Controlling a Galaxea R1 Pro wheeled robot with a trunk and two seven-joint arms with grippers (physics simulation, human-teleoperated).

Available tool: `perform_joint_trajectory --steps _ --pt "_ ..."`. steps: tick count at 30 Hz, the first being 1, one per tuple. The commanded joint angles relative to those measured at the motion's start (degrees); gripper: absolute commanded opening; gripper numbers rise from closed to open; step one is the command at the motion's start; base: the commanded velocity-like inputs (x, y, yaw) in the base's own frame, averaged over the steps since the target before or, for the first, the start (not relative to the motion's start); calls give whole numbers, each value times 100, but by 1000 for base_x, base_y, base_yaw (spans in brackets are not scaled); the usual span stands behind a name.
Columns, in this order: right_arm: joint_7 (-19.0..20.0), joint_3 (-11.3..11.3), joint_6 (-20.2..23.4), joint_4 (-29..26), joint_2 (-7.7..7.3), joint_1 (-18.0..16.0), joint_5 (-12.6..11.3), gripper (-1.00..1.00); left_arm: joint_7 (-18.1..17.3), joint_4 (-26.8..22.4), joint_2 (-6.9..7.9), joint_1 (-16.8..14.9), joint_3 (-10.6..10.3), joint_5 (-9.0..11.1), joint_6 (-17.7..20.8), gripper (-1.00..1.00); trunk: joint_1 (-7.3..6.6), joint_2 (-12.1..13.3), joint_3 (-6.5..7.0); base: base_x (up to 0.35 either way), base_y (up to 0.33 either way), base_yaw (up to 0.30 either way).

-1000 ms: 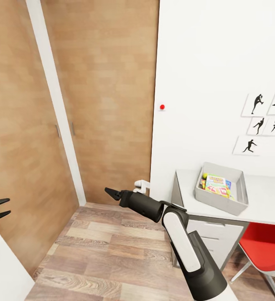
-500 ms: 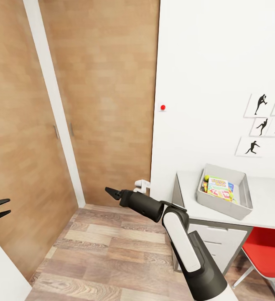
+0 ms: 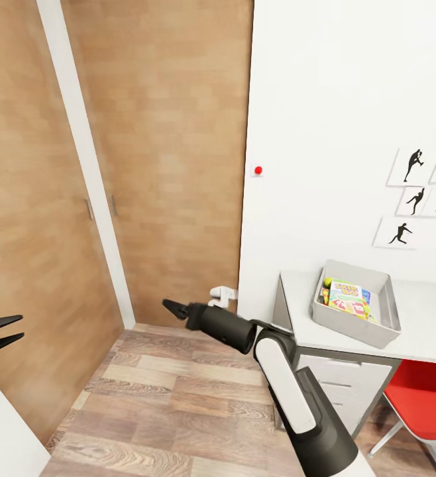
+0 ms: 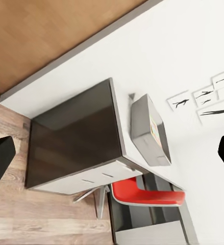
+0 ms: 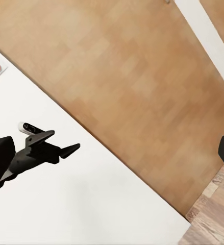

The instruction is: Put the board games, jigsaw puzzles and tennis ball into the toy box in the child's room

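The grey toy box (image 3: 380, 328) stands on the white table (image 3: 430, 328) at the right, by the wall. Printed board games (image 3: 346, 296) lie inside it, and the yellow-green tennis ball (image 3: 327, 283) sits in its far left corner. I cannot make out jigsaw puzzles among the colours. The bed is out of view. My right gripper (image 3: 169, 307) hangs open over the floor, well left of the table, holding nothing. At the far left edge my left gripper (image 3: 2, 333) is open and empty too. The left wrist view takes in the toy box (image 4: 142, 130) and the table's dark side (image 4: 76, 138).
A red chair (image 3: 423, 391) is tucked under the table. Wooden wardrobe doors (image 3: 165, 165) and a white post (image 3: 85, 172) close off the back and left. The white piece at the wall's edge is my right wrist camera. Wood floor (image 3: 171, 397) lies between.
The camera swung slightly left at first, shifting the toy box right in the picture. My right gripper has edged left and the left gripper a little inward.
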Motion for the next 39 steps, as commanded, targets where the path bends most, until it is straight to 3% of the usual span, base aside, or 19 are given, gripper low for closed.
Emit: perform_joint_trajectory --steps 1,5,7,11,19,25,34,39 --pt "12 40 29 -2 3 -5 30 100 -20 4 -19 -7 -47 44 62 100 4 -14 -14 0 0 0" --pt "-247 452 63 28 3 -5 163 100 -20 4 -178 -7 -52 28 68 100 4 -14 -14 0 0 0" --pt "-389 539 71 52 3 -5 197 100 -20 4 -220 -7 -53 21 69 100 4 -14 -14 0 0 0" --pt "-895 653 85 153 3 -5 229 100 487 4 -390 -7 -54 -9 69 100 4 -14 -14 0 0 0" --pt "-1215 696 83 863 3 -5 248 100 1485 18 -692 1 -54 -20 52 100 4 -14 -14 0 0 0" --pt "-1263 681 51 1625 3 -13 276 100 2415 336 -842 9 -56 -16 -372 100 4 -14 -14 0 0 0" --pt "-1288 705 23 1798 3 -14 321 100 3379 506 -1169 151 -55 -11 -677 100 4 -14 -14 0 0 0" --pt "-1380 707 20 1837 3 -14 485 100 3880 519 -1424 281 -54 -11 -905 100 4 -14 -14 0 0 0"
